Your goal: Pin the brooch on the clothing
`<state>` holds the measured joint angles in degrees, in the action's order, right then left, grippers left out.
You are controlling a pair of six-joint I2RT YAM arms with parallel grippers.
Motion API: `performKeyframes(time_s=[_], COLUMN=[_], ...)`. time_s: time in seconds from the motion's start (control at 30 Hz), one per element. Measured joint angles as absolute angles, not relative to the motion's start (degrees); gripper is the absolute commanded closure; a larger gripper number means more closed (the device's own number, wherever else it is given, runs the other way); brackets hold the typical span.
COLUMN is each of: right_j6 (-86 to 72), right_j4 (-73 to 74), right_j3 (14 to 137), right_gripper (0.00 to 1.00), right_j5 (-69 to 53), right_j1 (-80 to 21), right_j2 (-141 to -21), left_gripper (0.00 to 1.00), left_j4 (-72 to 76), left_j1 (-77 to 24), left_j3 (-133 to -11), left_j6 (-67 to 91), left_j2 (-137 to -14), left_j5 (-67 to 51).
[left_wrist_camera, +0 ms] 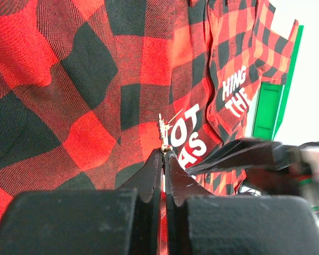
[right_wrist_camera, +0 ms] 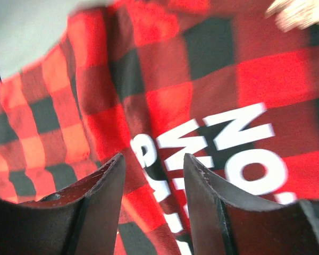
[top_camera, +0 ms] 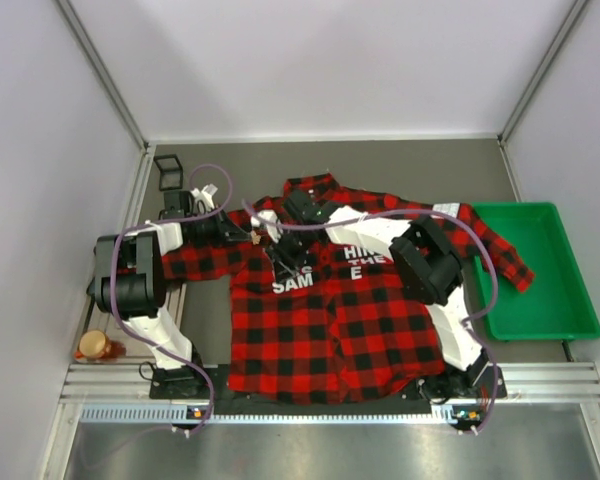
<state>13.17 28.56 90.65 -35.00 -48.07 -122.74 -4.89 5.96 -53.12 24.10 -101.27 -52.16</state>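
Observation:
The red-and-black plaid shirt [top_camera: 330,330] lies flat on the table, with white lettering on its chest. It fills the left wrist view [left_wrist_camera: 85,79] and the right wrist view [right_wrist_camera: 165,90]. My left gripper [left_wrist_camera: 164,151] is shut on the brooch [left_wrist_camera: 162,130], a tiny pale pin seen edge-on, sticking out of the tips just over the cloth beside the letters. In the top view the left gripper [top_camera: 277,250] is at the left chest. My right gripper [right_wrist_camera: 153,162] is open and empty, close above the lettering; in the top view it [top_camera: 298,262] is beside the left one.
A green tray [top_camera: 545,300] stands right of the shirt, touching its sleeve. A round orange-brown object [top_camera: 92,345] lies at the near left by the left arm's base. A small black frame [top_camera: 167,170] stands at the far left. A blurred pale thing [right_wrist_camera: 300,13] shows at the right wrist view's top edge.

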Motion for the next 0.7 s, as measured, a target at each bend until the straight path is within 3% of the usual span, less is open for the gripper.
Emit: performKeyframes(time_s=[0.1,0.3,0.7], right_j6=[8.7,0.5,-15.2], right_j4=[30.2,28.5,29.1], right_j3=[97.6,108.2,109.7], right_gripper=[0.46,0.48,0.51], right_j5=[-34.6,-27.7,-19.0], right_j1=[-45.1,-39.5,-40.1], right_j2=[-123.0,-123.5,-131.4], left_gripper=[1.0,1.0,1.0], left_j4=[-4.2,-2.4,-1.8], left_j1=[6.0,6.0,6.0], left_j3=[-53.1,-53.2,-53.3], left_j6=[24.1,25.2,24.4], left_j2=[-101.3,-101.3,-101.3], left_j5=[-52.2,-52.0,-51.3])
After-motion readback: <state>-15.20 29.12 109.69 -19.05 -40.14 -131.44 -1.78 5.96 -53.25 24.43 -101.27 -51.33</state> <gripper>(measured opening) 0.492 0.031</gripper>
